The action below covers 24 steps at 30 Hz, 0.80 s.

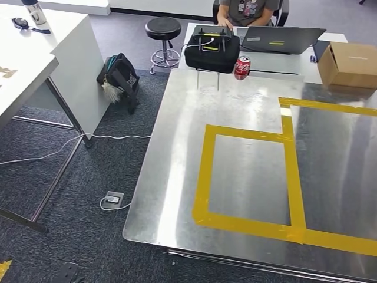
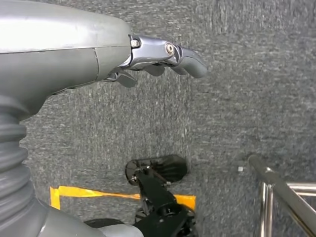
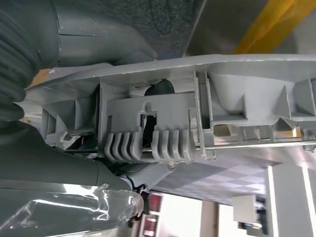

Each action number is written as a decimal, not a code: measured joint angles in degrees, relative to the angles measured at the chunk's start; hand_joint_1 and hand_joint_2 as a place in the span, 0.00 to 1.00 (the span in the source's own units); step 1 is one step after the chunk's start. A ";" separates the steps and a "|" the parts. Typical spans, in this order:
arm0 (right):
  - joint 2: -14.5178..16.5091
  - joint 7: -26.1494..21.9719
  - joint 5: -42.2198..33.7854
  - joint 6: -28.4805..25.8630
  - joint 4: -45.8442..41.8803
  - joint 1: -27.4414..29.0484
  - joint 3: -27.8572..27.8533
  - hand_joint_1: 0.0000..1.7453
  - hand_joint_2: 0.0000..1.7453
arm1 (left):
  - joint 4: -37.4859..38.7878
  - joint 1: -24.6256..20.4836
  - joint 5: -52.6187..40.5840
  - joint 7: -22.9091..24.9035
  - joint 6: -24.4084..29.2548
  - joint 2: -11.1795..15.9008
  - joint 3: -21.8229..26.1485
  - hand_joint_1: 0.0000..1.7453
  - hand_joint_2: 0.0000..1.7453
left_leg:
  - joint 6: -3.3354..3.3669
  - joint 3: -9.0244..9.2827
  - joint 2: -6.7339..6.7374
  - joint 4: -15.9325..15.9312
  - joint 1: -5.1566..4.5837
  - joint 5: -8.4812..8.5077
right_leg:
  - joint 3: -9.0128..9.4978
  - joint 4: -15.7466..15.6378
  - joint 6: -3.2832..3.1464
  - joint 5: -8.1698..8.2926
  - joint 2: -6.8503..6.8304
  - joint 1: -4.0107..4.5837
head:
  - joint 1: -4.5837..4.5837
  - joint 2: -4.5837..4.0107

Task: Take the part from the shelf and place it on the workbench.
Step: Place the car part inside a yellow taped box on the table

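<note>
The part (image 3: 168,113), a long grey moulded plastic piece with ribs and clips, lies close across the right wrist view. My right hand (image 3: 56,168) grips it, thumb above and fingers beneath. Past the part shows a strip of metal with yellow tape. The workbench (image 1: 249,106), a shiny metal top, spreads across the head view, with a yellow taped square (image 1: 202,177) on it. My left hand (image 2: 149,57) hangs over grey carpet, fingers stretched out and holding nothing.
At the bench's far edge stand a black bag (image 1: 212,50), a cola can (image 1: 241,66), a laptop (image 1: 284,38) and a cardboard box (image 1: 349,63); a person (image 1: 249,10) sits behind. A stool (image 1: 164,29), backpack (image 1: 119,76), white table (image 1: 26,65) and floor socket (image 1: 113,199) are on the left.
</note>
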 joint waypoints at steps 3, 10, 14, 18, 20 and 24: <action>0.00 -0.54 0.41 0.07 0.45 -0.97 -2.09 1.00 1.00 | 0.93 -0.11 0.01 -0.20 -0.07 0.57 -0.44 0.00 1.00 | -0.01 0.01 0.02 0.00 0.00 0.01 | 0.40 0.03 0.00 0.02 0.06 0.00 | 0.01 0.00; -0.01 -0.74 0.64 0.07 1.07 -2.03 -3.85 1.00 1.00 | 2.00 -0.25 0.01 -0.22 -0.10 1.27 -0.76 0.00 1.00 | -0.01 0.05 0.02 -0.01 0.01 -0.03 | -0.11 0.03 -0.04 -0.10 0.04 0.01 | -0.01 0.00; -0.02 -0.75 0.67 0.07 1.27 -2.19 -4.27 1.00 1.00 | 2.33 -0.28 0.01 -0.22 -0.16 1.36 -0.80 0.00 1.00 | -0.01 0.05 0.02 -0.01 0.01 -0.02 | -0.10 0.04 -0.03 -0.08 0.04 0.01 | 0.00 0.00; -0.03 -2.60 3.86 -4.39 1.56 -1.48 -2.23 1.00 1.00 | 2.29 -0.31 -0.79 1.78 0.84 0.84 -1.01 0.00 1.00 | 0.00 -0.12 0.00 -0.01 0.00 0.03 | 0.45 0.10 0.00 0.00 0.00 0.01 | 0.01 0.00; -0.80 0.24 4.55 -10.56 2.26 0.96 4.05 1.00 1.00 | 1.06 -0.07 -1.69 4.87 1.23 -0.24 -1.19 0.00 1.00 | 0.02 -0.20 -0.01 -0.01 -0.06 0.05 | 0.54 0.13 0.03 0.05 0.03 -0.04 | 0.02 0.00; -8.17 24.07 -6.42 -19.24 3.84 7.93 26.28 1.00 1.00 | -3.26 0.37 -1.80 8.97 -0.47 -2.29 -2.04 0.00 1.00 | 0.09 -0.09 0.06 -0.01 -0.20 0.10 | 0.36 0.14 0.07 0.09 0.13 -0.19 | 0.01 0.00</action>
